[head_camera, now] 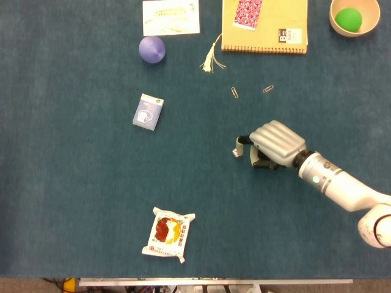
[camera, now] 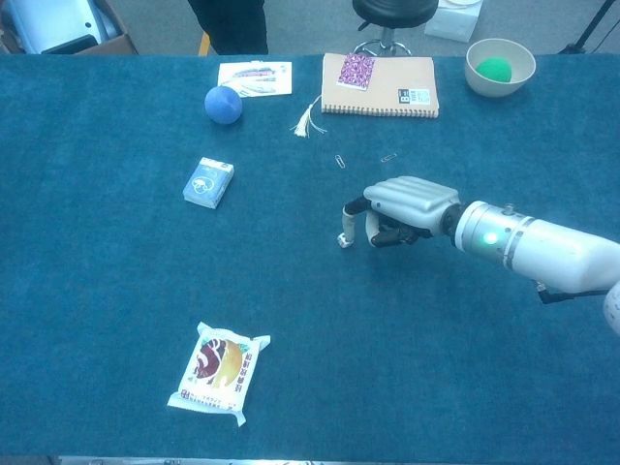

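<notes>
My right hand (head_camera: pixel 274 144) lies palm down on the blue table cloth (head_camera: pixel 73 201), right of centre, its fingers curled under. One fingertip (head_camera: pixel 241 141) reaches left and touches a small white die (head_camera: pixel 236 152); the chest view shows the same die (camera: pixel 343 239) at the tip of that hand (camera: pixel 402 205). Nothing is enclosed in the hand. The white forearm (head_camera: pixel 342 188) runs off to the lower right. My left hand shows in neither view.
Two paper clips (head_camera: pixel 235 92) (head_camera: pixel 267 89) lie just beyond the hand. Further back are a spiral notebook (head_camera: pixel 269 27), a tassel (head_camera: pixel 211 60), a purple ball (head_camera: pixel 151 49), a card (head_camera: pixel 171 17) and a bowl (head_camera: pixel 339 24) holding a green ball. A blue card box (head_camera: pixel 148 112) and a snack packet (head_camera: pixel 168 234) lie left.
</notes>
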{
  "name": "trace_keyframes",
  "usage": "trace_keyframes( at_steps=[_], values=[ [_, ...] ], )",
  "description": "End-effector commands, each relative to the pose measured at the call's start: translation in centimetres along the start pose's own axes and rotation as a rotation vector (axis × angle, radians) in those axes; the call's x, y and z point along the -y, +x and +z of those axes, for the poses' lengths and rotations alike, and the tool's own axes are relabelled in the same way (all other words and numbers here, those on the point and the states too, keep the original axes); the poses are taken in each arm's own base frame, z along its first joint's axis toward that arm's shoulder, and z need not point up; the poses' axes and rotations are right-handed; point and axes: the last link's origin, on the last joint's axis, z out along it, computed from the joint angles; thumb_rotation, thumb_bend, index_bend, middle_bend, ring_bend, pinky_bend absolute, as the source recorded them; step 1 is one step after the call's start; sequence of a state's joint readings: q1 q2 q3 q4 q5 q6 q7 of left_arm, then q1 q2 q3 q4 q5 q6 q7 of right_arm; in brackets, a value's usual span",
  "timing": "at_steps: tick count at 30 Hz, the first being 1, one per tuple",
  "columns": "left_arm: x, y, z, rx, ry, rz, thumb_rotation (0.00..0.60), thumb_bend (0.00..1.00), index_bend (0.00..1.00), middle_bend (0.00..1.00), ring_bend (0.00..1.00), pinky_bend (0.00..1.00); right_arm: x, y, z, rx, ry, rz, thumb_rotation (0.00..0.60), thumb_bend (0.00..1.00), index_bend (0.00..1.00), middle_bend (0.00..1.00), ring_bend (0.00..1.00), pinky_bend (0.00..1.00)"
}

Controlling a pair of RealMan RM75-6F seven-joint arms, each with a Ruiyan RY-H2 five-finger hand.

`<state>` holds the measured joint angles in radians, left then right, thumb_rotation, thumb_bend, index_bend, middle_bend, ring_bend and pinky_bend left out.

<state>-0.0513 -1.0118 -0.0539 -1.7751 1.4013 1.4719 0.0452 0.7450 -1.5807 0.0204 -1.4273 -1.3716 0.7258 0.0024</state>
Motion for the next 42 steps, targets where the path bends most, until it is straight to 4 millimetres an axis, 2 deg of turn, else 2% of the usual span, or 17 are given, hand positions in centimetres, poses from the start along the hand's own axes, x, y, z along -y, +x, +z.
trace_keyframes(
  at_steps=[1,7,18,26,42],
  values=[
    [0.0,0.0,0.0,-0.001,-0.001,-0.001,0.6,0.0,0.48,0.44,0.28,0.44,0.4,0.1,0.2,-0.015,0.023,0.021,0.35,1.0,0.43,1.0,1.0,1.0],
    [0.0,0.0,0.0,0.0,-0.002,-0.001,0.6,0.0,0.48,0.44,0.28,0.44,0.5,0.8,0.1,-0.049,0.046,0.007,0.35,1.0,0.43,1.0,1.0,1.0],
    [-0.1,-0.2,0.0,0.006,-0.002,0.007,0.6,0.0,0.48,0.44,0.28,0.44,-0.8,1.5,-0.5,-0.058,-0.008,-0.069,0.35,1.0,0.43,1.0,1.0,1.0],
    [0.0,-0.1,0.0,0.004,-0.002,0.005,0.6,0.0,0.48,0.44,0.28,0.44,-1.7,0.9,-0.6,-0.044,-0.041,-0.097,0.35,1.0,0.43,1.0,1.0,1.0],
    [-0.1,-0.2,-0.1,0.008,-0.008,0.004,0.6,0.0,0.48,0.44,0.28,0.44,-1.3,-0.3,0.1,-0.038,-0.016,-0.056,0.35,1.0,0.43,1.0,1.0,1.0]
  ],
)
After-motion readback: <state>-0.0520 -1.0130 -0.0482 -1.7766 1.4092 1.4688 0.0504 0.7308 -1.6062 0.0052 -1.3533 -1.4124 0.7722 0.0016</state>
